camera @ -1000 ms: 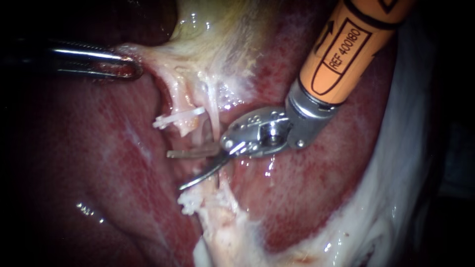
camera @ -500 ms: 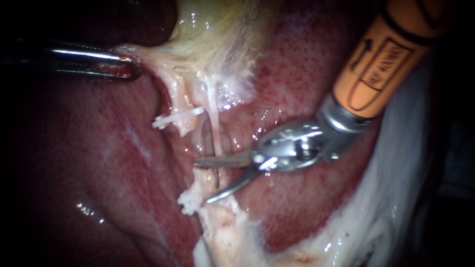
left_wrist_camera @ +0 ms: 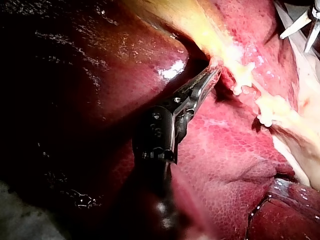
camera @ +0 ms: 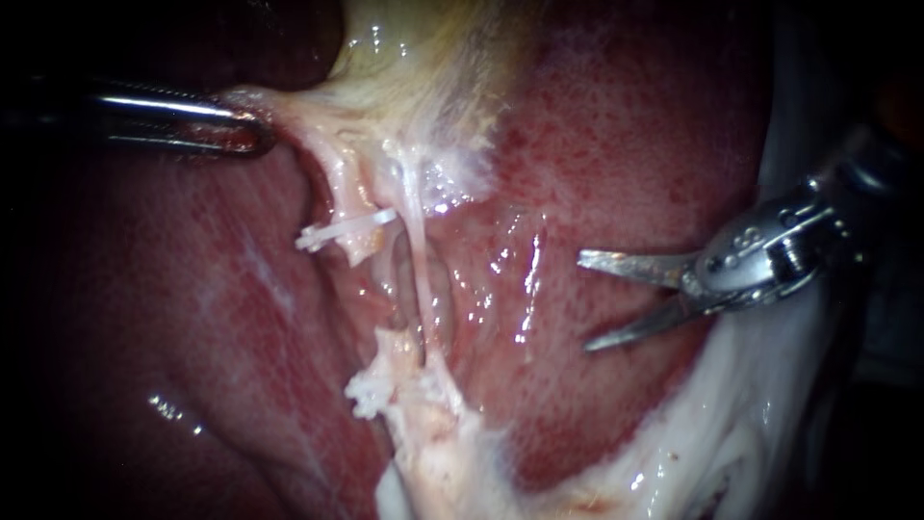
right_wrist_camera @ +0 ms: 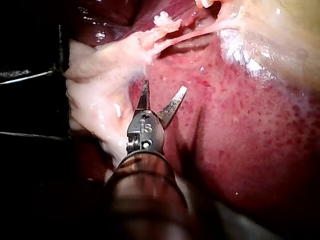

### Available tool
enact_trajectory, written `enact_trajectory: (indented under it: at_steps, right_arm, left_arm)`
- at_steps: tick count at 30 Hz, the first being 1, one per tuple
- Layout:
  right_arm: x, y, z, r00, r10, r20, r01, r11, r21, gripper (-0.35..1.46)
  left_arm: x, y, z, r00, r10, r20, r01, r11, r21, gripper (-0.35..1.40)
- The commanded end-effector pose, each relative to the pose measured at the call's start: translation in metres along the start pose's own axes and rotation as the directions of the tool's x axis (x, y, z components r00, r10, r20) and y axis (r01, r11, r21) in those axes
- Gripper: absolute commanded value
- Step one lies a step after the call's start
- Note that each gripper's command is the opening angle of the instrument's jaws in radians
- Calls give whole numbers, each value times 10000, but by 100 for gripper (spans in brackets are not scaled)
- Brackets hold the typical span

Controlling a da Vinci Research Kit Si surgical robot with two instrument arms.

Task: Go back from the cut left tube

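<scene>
Red, mottled liver (camera: 626,164) fills the background, wet and glinting. The pale yellow gallbladder (camera: 414,67) sits at the far centre.

The left tube (camera: 352,197) runs down from the gallbladder and is cut through. Its far stump carries a white clip (camera: 342,229) lying crosswise. Its near stump (camera: 390,351) lies apart from it across an open gap and carries a second white clip (camera: 366,393). Just right of the gap, a thin pale strand (camera: 416,260) runs unbroken from the gallbladder to the near tissue.

The right instrument (camera: 587,300) comes in from the right edge. Its two blades stand wide apart over bare liver, pointing left and holding nothing, well to the right of the cut tube. In the right wrist view the same blades (right_wrist_camera: 165,85) make an open V with empty space between them.

The left instrument (camera: 252,135) comes in from the far left. Its slim jaws are closed on the pale edge of the gallbladder, and the left wrist view shows the same grip (left_wrist_camera: 211,76).

White fatty tissue (camera: 731,433) borders the liver at the near right.
</scene>
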Motion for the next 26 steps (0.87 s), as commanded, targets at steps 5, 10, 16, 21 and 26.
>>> enact_trajectory:
  at_steps: [5, 10, 16, 21, 26]
  right_arm:
    - [-1, -1, 2, 9999, 131, 41, -132, 9998, 121, 143]
    - [-1, -1, 2, 9999, 136, 41, -136, 9998, 155, 143]
    - [-2, 0, 2, 9999, 137, 42, -138, 9998, 152, 143]
    - [-2, 0, 2, 9999, 137, 42, -138, 9998, 153, 143]
    - [-4, 0, 0, 9999, 128, 21, -128, 9997, 222, 145]
  left_arm:
    - [-9, -1, 11, 10000, 55, -19, -55, 10000, 77, -35]
    - [-22, -4, 32, 9998, 203, 6, -203, 9997, 101, -35]
    - [-32, -6, 47, 9998, 152, 114, -152, 9999, 38, -35]
    - [-32, -7, 48, 9998, 152, 115, -153, 9999, 32, -35]
    - [-32, -9, 48, 9998, 156, 117, -156, 9999, 23, -35]
